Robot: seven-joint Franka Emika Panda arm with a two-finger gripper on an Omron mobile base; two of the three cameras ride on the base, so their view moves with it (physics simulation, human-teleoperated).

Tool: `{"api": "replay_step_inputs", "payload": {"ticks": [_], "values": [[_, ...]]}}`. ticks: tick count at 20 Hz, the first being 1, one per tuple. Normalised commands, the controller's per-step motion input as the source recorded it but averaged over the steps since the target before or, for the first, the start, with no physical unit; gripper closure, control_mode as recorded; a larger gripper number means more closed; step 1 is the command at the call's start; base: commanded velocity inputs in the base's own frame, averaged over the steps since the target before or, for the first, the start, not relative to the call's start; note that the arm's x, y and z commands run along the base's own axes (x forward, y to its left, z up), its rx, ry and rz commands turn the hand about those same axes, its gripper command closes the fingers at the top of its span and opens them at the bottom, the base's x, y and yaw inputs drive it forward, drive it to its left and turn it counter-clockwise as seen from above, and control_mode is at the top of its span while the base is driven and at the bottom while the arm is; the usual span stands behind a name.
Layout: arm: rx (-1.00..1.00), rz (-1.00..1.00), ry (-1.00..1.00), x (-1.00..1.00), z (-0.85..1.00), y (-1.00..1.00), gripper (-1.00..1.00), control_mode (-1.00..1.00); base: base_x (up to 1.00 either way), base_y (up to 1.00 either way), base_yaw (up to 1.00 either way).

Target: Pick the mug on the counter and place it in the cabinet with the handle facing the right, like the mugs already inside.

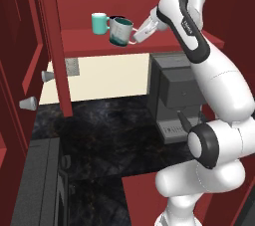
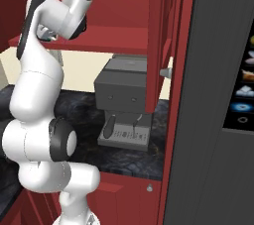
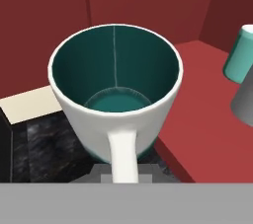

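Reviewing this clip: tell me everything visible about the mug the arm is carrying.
The mug is pale grey-white outside, teal inside, with a teal band near its base and a pale loop handle. It looks like glazed ceramic and is empty. The hand is shut on the handle, holding the mug tilted in the air at the front edge of the cabinet shelf, beside a teal mug.

Flat, even rendered light; sharp focus throughout

Soft sheen was seen on the glossy black marbled counter (image 1: 114,135) and the white arm. Shade was cast under the flat red cabinet shelf (image 1: 149,43). Blocky pixels were noted below the pale mug's teal interior (image 3: 116,70).
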Motion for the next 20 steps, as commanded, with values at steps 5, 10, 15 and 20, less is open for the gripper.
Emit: {"api": "replay_step_inputs", "payload": {"ticks": [5, 10, 15, 20], "values": [[0.00, 0.00, -0.05, 0.00, 0.00, 0.00, 1.00, -1.00, 0.00, 0.00, 0.00], [0.07, 0.02, -0.08, 0.00, -0.01, 0.00, 1.00, -1.00, 0.00, 0.00, 0.00], [0.09, 0.02, -0.07, 0.00, -0.04, 0.00, 1.00, -1.00, 0.00, 0.00, 0.00], [0.01, 0.01, -0.01, 0.00, -0.04, 0.00, 1.00, -1.00, 0.00, 0.00, 0.00]]}}
